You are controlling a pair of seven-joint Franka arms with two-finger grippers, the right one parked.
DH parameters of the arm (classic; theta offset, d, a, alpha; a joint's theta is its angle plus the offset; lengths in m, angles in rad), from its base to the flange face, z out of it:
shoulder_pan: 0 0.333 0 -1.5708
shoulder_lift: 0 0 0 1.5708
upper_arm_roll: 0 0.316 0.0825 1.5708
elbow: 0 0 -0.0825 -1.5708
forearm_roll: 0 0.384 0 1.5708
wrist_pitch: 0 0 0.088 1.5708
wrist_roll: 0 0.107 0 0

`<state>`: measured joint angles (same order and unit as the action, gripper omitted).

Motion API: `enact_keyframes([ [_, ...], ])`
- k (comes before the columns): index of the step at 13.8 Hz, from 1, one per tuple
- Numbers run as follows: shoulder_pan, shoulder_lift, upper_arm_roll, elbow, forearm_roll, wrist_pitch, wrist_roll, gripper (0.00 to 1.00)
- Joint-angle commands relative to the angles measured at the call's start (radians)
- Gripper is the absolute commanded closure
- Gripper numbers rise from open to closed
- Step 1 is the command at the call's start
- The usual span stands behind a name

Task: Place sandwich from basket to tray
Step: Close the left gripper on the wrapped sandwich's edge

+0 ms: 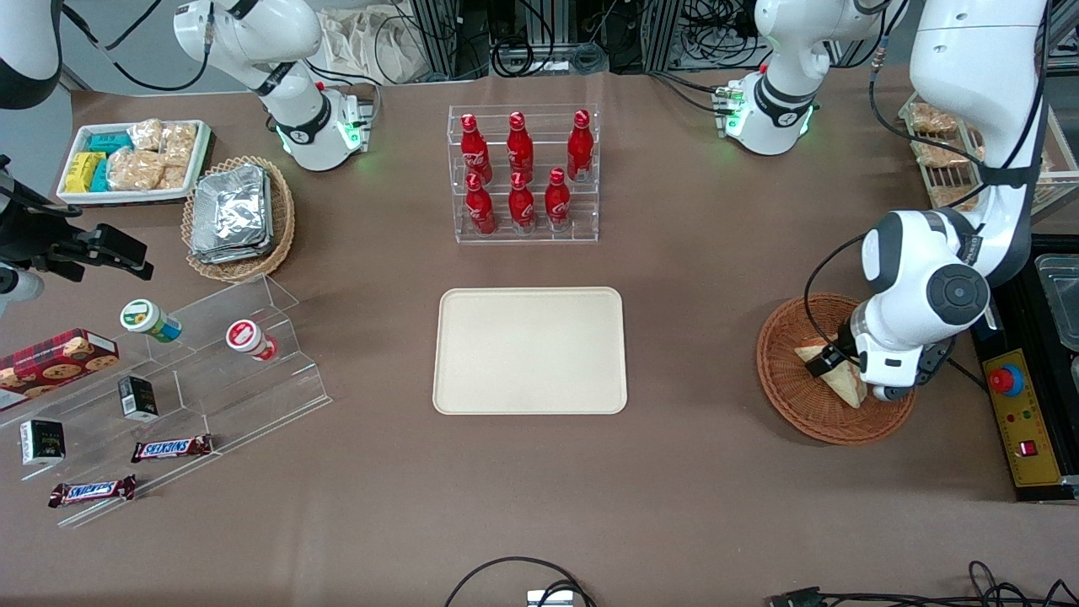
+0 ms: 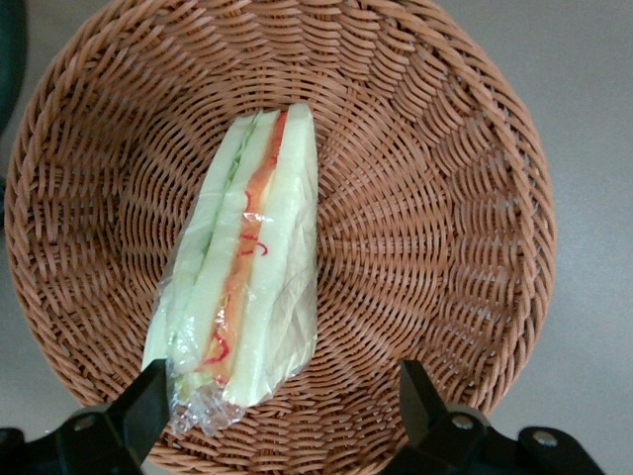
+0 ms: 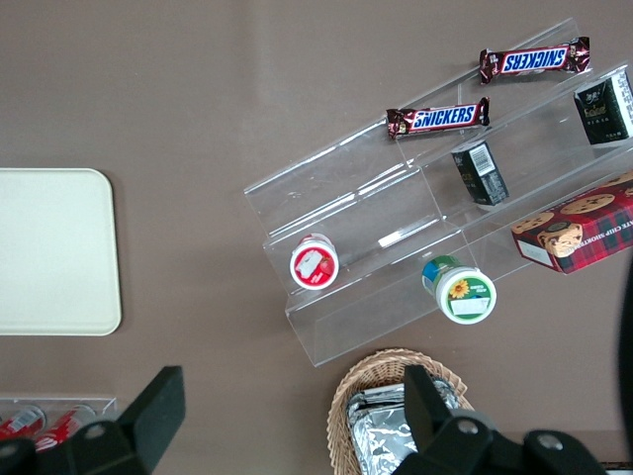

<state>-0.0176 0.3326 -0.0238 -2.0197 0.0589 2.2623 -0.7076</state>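
The left arm's pincer hangs low over the basket, its 2 fingers spread wide and holding nothing. The sandwich lies in the basket, wrapped in clear film, its red and green filling edge turned up toward the wrist camera. Its long axis runs away from the pincer, roughly crosswise to the line between the fingertips, and its broad end sits nearest them. That end is off-centre in the gap: 1 finger is just beside its film-wrapped corner, the other well apart from it. A slight sideways shift before descending would probably centre the wedge between the fingers.

The tray lies bare mid-bench, well apart from the basket, toward the parked arm's end.

Readable writing is sparse: 2 bars on the clear stepped rack read "SNICKERS". The red bottles carry white script too small to read.
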Motion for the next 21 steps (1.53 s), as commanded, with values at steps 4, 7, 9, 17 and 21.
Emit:
enact_keyframes([
  [4,0.004,-0.035,0.001,0.055,0.071,-0.118,-0.027,0.0],
  [7,0.004,-0.03,0.034,0.013,0.078,-0.09,-0.027,0.01],
  [9,0.027,-0.005,0.035,-0.037,0.076,0.001,-0.029,0.04],
  [17,0.018,0.063,0.028,-0.016,0.059,0.042,-0.04,0.76],
  [21,0.012,0.094,0.018,0.131,0.065,-0.186,0.009,1.0],
])
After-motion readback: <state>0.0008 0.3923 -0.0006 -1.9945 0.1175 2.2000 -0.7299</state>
